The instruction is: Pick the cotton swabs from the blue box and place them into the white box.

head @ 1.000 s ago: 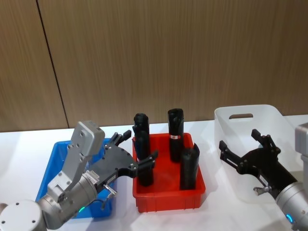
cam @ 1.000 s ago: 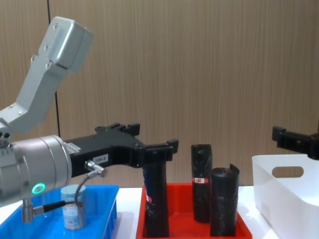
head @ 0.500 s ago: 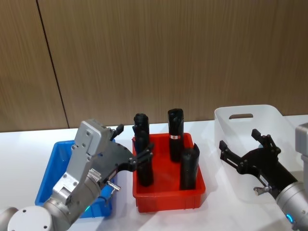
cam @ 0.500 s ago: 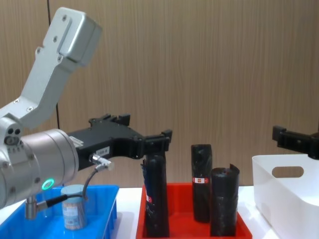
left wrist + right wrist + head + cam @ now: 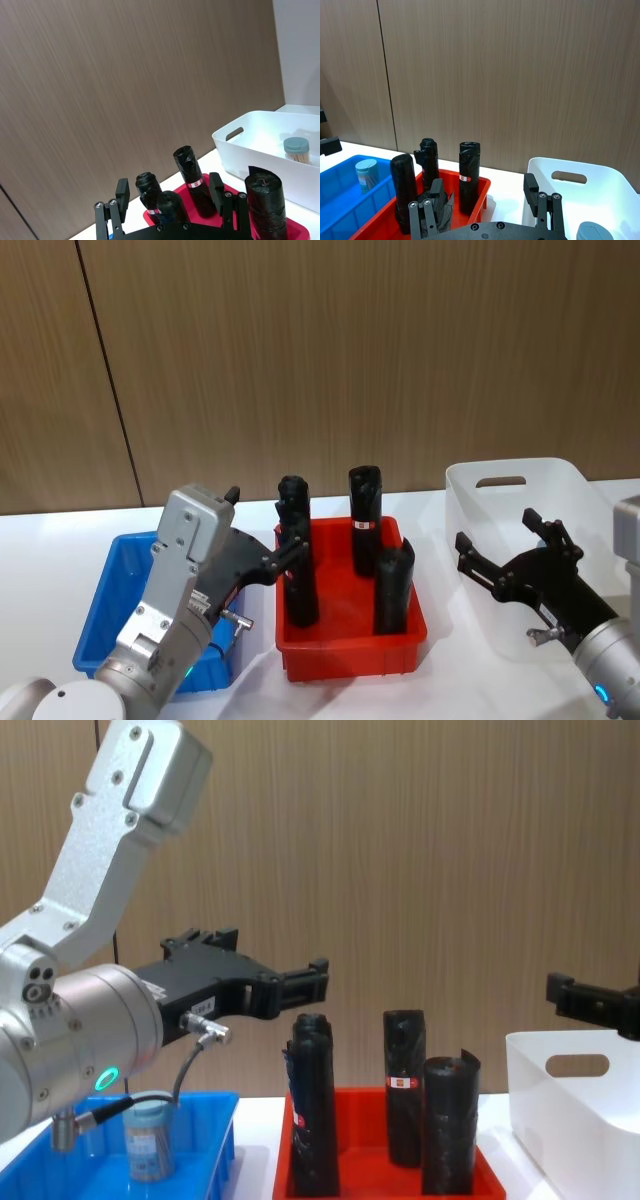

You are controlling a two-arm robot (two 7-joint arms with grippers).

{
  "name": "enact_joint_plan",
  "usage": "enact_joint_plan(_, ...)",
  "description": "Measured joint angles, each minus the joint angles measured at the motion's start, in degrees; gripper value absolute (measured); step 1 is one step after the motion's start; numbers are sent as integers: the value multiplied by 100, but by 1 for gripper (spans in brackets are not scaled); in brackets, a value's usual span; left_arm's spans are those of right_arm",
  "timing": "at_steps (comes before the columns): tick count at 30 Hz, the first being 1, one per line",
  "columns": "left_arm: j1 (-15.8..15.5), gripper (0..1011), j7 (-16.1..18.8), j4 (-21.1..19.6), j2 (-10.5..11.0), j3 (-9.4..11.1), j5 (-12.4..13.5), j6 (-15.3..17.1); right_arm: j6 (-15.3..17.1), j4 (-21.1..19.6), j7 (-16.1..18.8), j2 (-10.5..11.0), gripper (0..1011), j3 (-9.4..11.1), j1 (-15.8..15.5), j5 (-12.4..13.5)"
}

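One cotton swabs jar (image 5: 296, 149) delivered to the white box (image 5: 240, 155), a second jar (image 5: 148, 1140) outstanding in the blue box (image 5: 225, 1135); left gripper (image 5: 169, 186) and right gripper (image 5: 497, 532) both spread, empty

Place: indoor test bench, lab-like
Backdrop: wood-grain wall panels (image 5: 350, 340) across the upper frame
Surface: white table (image 5: 45, 540), across the lower frame
Props: blue box (image 5: 108, 580), red tray (image 5: 350, 660), white box (image 5: 468, 502) in a row
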Motion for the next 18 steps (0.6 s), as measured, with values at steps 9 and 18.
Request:
enact_joint_plan(9,16,1004,94,-32,-5,10,30,10,0,0,1,0,1002,0,0,-1)
enact_joint_plan(18,15,1004,98,-32,-4,10,30,10,6,10,33,-1,1002,2,5,0)
